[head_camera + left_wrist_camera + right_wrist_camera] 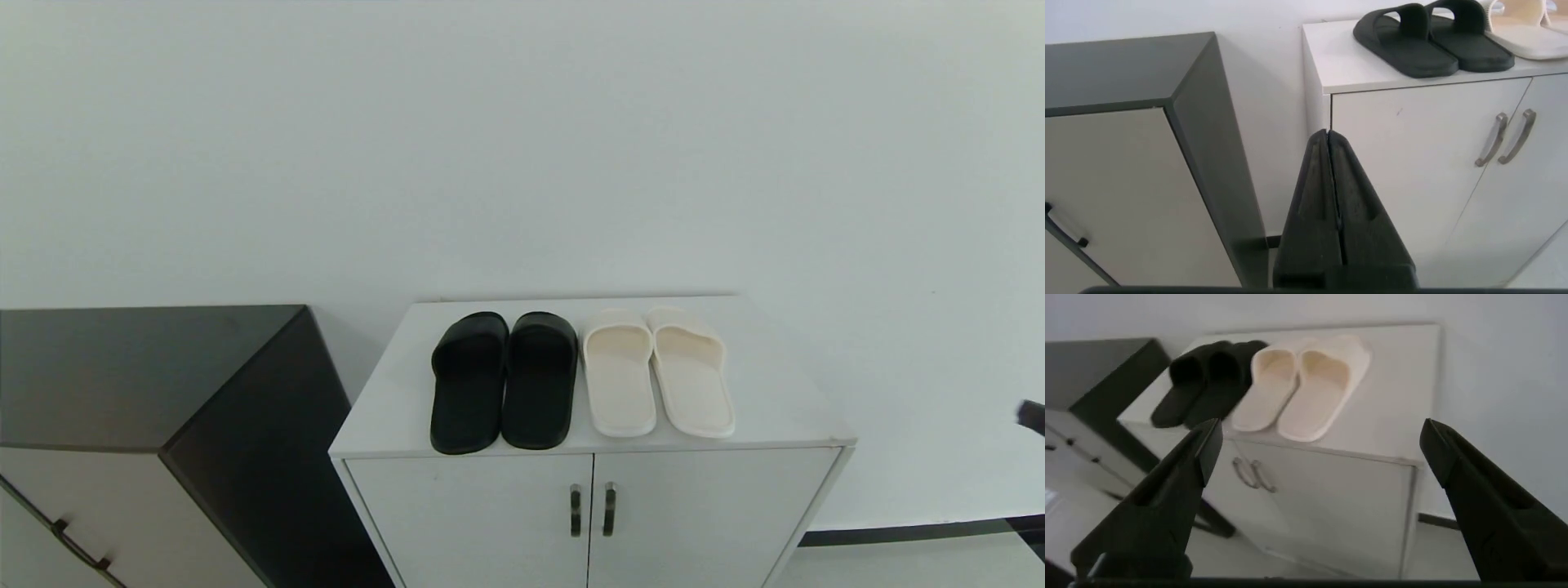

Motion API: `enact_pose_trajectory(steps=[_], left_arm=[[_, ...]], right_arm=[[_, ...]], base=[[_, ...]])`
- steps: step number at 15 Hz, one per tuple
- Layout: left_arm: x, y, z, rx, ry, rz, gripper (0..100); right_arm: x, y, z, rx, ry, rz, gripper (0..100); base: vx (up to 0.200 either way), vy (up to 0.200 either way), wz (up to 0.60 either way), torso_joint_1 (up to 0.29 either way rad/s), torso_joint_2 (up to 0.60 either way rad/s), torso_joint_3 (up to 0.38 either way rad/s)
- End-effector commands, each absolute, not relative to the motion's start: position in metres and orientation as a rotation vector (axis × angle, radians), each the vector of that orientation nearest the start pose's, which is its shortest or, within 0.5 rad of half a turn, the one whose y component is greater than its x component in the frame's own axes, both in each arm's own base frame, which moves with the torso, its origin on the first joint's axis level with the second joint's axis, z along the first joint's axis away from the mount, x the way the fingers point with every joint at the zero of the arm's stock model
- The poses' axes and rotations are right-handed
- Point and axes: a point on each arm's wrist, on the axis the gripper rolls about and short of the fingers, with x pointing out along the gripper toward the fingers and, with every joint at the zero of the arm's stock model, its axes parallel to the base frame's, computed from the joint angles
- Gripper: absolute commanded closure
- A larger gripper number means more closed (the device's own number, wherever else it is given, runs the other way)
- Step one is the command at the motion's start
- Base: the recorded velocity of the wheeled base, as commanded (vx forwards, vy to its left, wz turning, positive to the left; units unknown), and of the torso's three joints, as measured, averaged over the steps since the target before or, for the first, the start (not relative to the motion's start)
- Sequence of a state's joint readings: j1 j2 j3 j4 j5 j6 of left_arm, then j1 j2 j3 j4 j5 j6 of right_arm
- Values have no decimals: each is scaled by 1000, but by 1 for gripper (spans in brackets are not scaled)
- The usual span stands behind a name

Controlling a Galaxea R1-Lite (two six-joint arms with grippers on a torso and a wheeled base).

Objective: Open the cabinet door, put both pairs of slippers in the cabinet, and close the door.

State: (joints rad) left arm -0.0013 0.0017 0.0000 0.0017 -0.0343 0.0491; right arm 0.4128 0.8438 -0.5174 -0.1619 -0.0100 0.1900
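Holds left hand (pixel 1328 137) pinched closed and right hand (pixel 1321 429) spread wide, both well short of black slippers (pixel 502 380) and cream slippers (pixel 657 371) atop the closed cabinet (pixel 482 523).

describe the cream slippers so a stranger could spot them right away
Find the white two-door cabinet against the wall, just right of the dark cabinet. Two pairs of slippers lie side by side on its top. The cream pair is on the right, pale beside the black pair.
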Motion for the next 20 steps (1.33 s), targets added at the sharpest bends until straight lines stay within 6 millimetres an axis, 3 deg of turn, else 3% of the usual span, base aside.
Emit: enact_pose_trajectory(steps=[1,4,9,12,14,20], left_arm=[[-23,-1,75,49,2,-35,100],[-23,-1,75,49,2,-35,100],[-23,-1,75,47,2,-35,100],[-23,-1,75,47,2,-37,100],[-23,-1,75,47,2,-37,100],[-23,-1,75,44,2,-35,100]], right_arm=[[134,112,228,138,320,468,0],[159,151,238,189,341,442,0],[202,208,220,190,376,281,0],[230,235,197,140,351,127,0],[243,245,180,123,309,87,0],[279,247,142,32,254,55,0]], base=[[0,0,0,0,0,0],[0,0,0,0,0,0],[0,0,0,0,0,0],[0,0,0,0,0,0],[0,0,0,0,0,0],[0,0,0,0,0,0]])
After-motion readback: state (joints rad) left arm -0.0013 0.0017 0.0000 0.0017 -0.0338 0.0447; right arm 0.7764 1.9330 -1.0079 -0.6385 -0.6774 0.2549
